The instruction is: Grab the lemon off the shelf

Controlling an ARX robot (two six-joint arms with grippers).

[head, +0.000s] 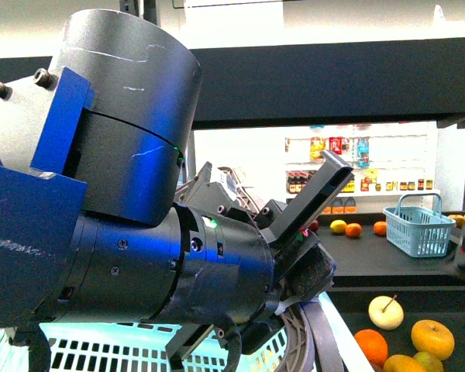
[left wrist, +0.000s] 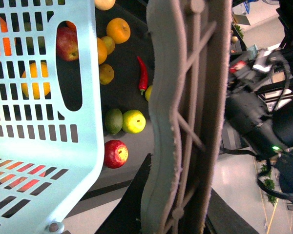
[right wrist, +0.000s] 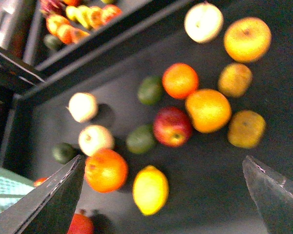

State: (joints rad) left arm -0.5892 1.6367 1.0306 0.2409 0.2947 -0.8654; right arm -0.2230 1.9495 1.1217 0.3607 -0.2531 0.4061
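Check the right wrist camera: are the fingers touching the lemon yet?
No, the lemon lies free on the shelf tray, with bare dark tray showing between it and each of the right fingers.

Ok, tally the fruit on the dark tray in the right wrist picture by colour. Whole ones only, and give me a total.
green fruits: 3
cream fruits: 3
orange fruits: 3
golden or dull yellow fruits: 3
lemon, bright yellow: 1
red apple: 1
Total: 14, leaving out fruit cut off at the picture's edge.
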